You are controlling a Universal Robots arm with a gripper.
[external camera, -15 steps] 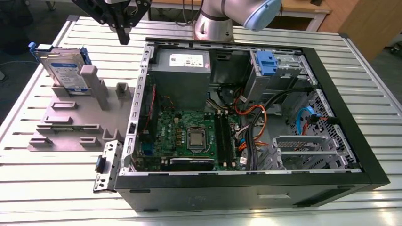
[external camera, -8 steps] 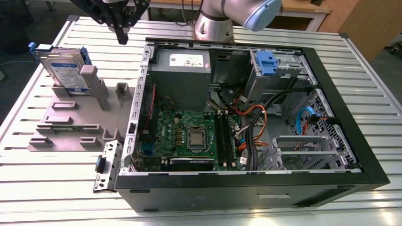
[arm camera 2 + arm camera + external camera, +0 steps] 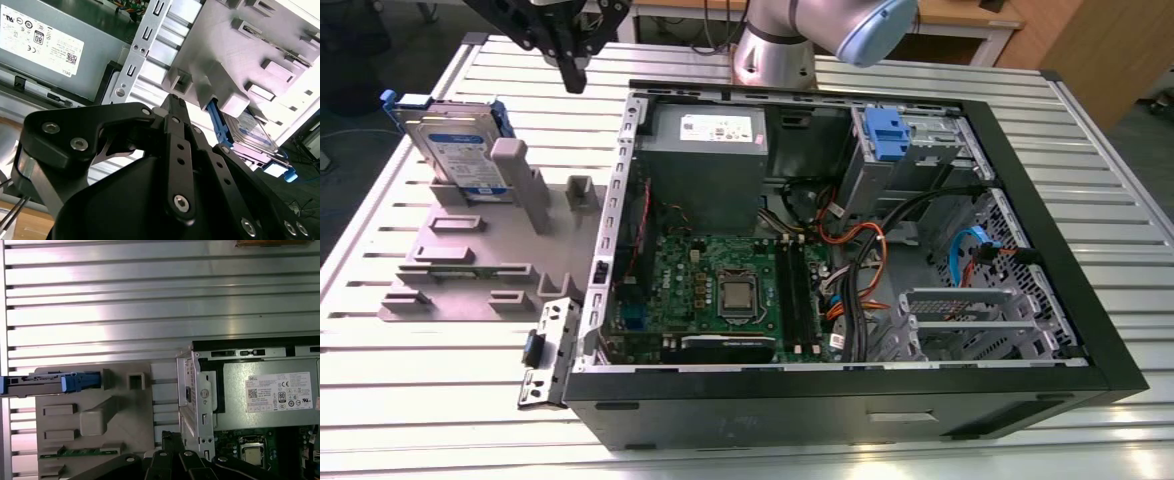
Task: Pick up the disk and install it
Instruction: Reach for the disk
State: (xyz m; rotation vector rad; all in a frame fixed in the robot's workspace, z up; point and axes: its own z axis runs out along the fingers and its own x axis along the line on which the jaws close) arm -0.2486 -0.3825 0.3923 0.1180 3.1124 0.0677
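1 open computer case point(image 3: 787, 405) lies on its side nearest the exterior camera, on a slatted metal surface point(image 3: 427, 400), with its green motherboard point(image 3: 720, 290) facing up. To the exterior view's left of the case, a grey fixture point(image 3: 467, 270) sits flat on the surface, just beside the case wall. The disk point(image 3: 454, 150) stands on edge in a slot at the far end of that fixture, tilted a little, its white-and-blue label showing and its blue carrier around it. In the first wrist view the disk point(image 3: 50, 382) appears edge-on; in the second wrist view it point(image 3: 255, 132) is seen past the fixture's posts. Inside the case, at its far side, are the grey power-supply box point(image 3: 707, 150) and 1 lone blue bracket point(image 3: 886, 135). Farther back, the hand point(image 3: 572, 78) hangs above the surface between the disk and the case's far corner, well apart from the disk, its fingers pressed together on nothing; both wrist views show the hand point(image 3: 172, 98) point(image 3: 170, 437) over the fixture's edge. The arm's base point(image 3: 774, 55) stands behind the case.
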